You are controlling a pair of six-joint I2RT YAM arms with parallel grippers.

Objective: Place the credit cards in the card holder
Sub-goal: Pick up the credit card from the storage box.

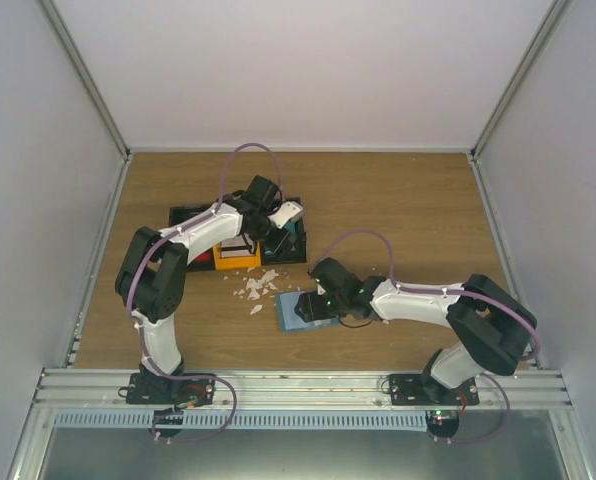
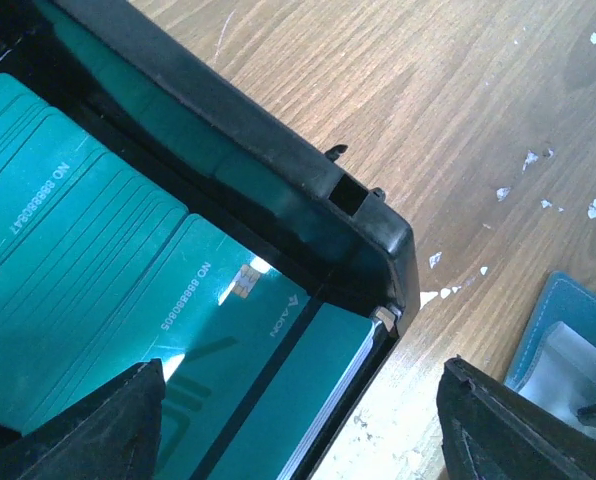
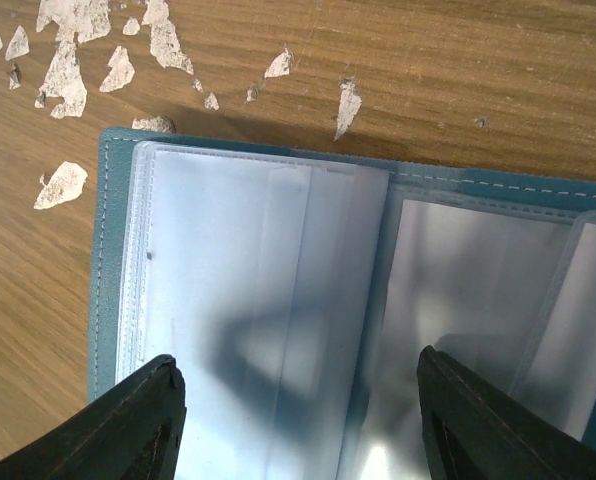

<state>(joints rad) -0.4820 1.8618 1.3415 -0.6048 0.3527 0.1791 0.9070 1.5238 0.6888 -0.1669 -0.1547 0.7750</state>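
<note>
Jaws of the left gripper [image 2: 303, 392] stand apart, gripping nothing, over a corner of the black bin [image 2: 278, 170]. The teal credit cards [image 2: 98, 260] are stacked inside, beneath them. The right gripper [image 3: 298, 370], jaws likewise spread, straddles the open card holder [image 3: 248, 260], which lies flat on the table [image 3: 458, 60]. The left arm reaches forward and the right bends inward. White scraps [image 3: 68, 70] litter the table by the holder's far edge.

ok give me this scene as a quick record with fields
left hand: open, above a black bin of teal cards, holding nothing
right hand: open, over the card holder
card holder: lying open on the table, visible sleeves look empty
loose bits: white scraps beside the card holder
</note>
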